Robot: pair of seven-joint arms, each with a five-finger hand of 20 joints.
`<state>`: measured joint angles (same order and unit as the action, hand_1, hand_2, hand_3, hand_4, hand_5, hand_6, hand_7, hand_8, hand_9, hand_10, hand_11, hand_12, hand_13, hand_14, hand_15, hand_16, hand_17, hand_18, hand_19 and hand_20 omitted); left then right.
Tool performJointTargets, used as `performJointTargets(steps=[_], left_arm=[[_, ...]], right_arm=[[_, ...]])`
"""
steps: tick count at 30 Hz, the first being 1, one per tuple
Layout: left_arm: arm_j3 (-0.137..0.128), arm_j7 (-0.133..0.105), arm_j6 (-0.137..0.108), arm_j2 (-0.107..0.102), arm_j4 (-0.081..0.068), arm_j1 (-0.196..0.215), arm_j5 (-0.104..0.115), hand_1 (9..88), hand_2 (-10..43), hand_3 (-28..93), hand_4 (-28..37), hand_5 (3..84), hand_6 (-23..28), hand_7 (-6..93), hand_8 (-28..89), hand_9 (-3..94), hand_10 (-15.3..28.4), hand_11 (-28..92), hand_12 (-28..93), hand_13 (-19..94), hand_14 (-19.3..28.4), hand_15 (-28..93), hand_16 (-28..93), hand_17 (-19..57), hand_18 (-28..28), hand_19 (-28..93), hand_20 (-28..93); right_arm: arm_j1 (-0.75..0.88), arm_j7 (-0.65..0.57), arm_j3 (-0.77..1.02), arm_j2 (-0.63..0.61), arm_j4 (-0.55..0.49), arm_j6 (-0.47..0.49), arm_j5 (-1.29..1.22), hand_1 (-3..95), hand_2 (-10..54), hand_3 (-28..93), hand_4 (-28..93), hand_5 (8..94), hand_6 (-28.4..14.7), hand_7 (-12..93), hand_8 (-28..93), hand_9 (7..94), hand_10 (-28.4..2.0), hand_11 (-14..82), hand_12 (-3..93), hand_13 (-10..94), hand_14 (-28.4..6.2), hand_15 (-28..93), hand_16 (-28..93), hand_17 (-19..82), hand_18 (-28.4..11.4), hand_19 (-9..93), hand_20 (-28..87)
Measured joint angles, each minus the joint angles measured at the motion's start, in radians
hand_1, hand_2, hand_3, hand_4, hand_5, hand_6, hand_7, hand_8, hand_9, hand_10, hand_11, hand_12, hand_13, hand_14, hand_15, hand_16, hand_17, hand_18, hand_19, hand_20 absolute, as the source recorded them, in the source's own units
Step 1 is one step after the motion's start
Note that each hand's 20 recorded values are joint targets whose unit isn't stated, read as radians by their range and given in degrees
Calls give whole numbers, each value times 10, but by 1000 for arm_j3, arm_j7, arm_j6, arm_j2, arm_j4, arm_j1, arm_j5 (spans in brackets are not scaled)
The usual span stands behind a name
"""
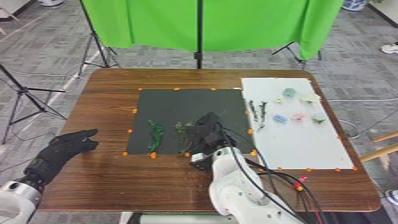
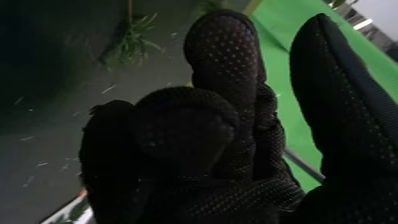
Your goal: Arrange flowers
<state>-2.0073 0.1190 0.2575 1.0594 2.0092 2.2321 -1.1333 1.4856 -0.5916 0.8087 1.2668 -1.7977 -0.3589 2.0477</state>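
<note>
Over the mat (image 1: pixel 173 102) on the table (image 1: pixel 107 100) is the right hand (image 1: pixel 209 131). Just left of it on the mat lies one sprig (image 1: pixel 181 131); farther left, another sprig (image 1: pixel 156 134). Right of the hand lies the sheet (image 1: pixel 311 150), bearing stems (image 1: pixel 262 111) on the side nearer it, flower heads (image 1: pixel 289 92) farther right.

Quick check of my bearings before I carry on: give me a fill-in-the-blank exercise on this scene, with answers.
The pink flower head lies on the ____ sheet. In the head view, the dark mat lies to the ____ of that sheet. The backdrop behind the table is ____.
Missing words: white; left; green
</note>
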Motion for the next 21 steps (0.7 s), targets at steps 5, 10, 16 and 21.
performJointTargets(steps=[5,10,16,21], left_arm=[[0,4,3,0,0,-2,0,287,-40,625,-181,426,62,66,-42,456,151,192,141,322,195,153,41,18,151,85,175],[-2,8,6,0,0,-2,0,287,-41,627,-181,426,62,66,-41,456,152,192,141,321,195,153,41,18,151,84,174],[-10,9,6,8,1,1,0,288,-41,626,-181,426,62,66,-41,457,152,191,141,322,195,152,40,17,152,85,174],[-9,9,8,12,1,-2,-1,288,-41,626,-182,426,62,65,-41,456,151,191,141,322,195,153,41,17,152,85,174]], right_arm=[[4,9,-3,0,0,10,11,432,-95,592,-88,759,-45,347,136,936,-120,358,223,937,-25,593,211,722,-96,928,356],[18,21,7,0,-4,6,104,379,-95,647,-107,760,-34,366,57,930,-115,374,233,937,-22,596,229,703,-115,932,438],[32,130,15,-40,-78,-11,114,286,31,656,-127,788,-17,301,-100,933,-106,446,250,937,-29,671,253,689,-156,932,591],[26,196,6,-133,-219,174,-109,257,109,633,-140,750,-6,153,-94,936,-105,467,257,937,-36,699,263,690,-172,932,635]])
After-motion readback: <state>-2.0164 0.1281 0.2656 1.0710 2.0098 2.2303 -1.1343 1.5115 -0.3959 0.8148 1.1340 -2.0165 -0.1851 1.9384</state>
